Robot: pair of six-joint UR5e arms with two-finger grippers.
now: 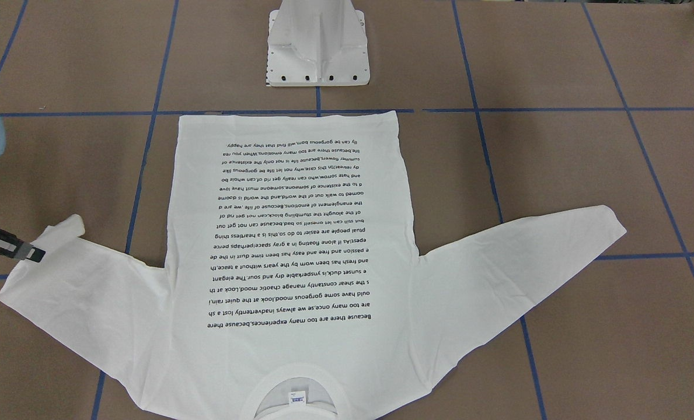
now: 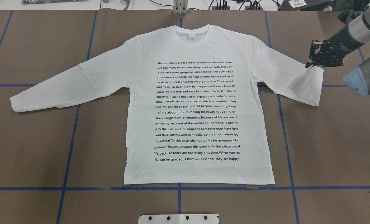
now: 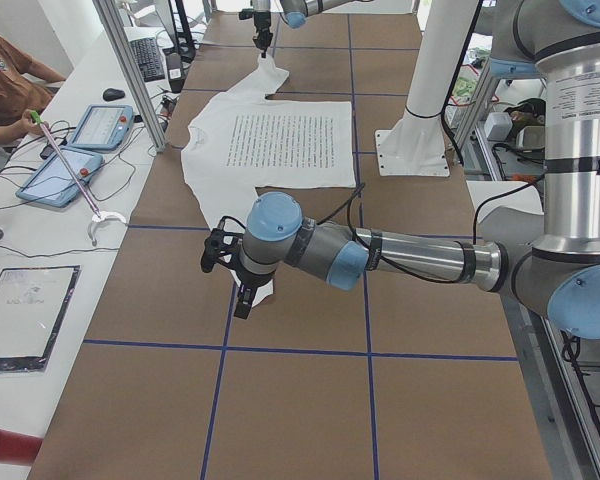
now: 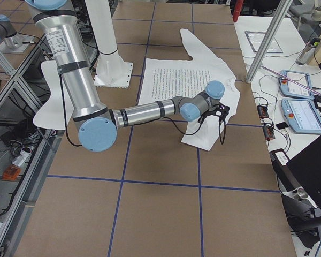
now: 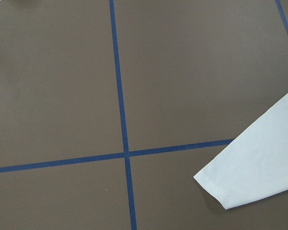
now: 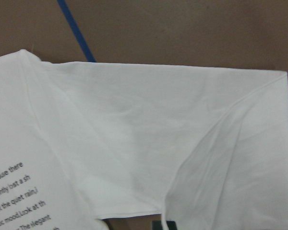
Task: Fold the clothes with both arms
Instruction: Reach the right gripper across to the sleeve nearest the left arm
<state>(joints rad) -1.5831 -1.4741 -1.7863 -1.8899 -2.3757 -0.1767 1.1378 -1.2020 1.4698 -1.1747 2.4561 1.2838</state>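
Since the shirt [image 2: 197,93] is thin, limp cotton that should sag and crease when lifted, it wants taking at firm edges, cuffs or hem corners, and carrying low. It lies flat, print up, on the bench [image 2: 32,149]; the right gripper [image 2: 310,64] sits at the end of the doubled-back right sleeve [image 2: 284,74], jaws seemingly pinched on its cuff. The left gripper [image 3: 240,298] hangs over the left cuff [image 5: 249,177], apart from it; its jaws are spread wide.
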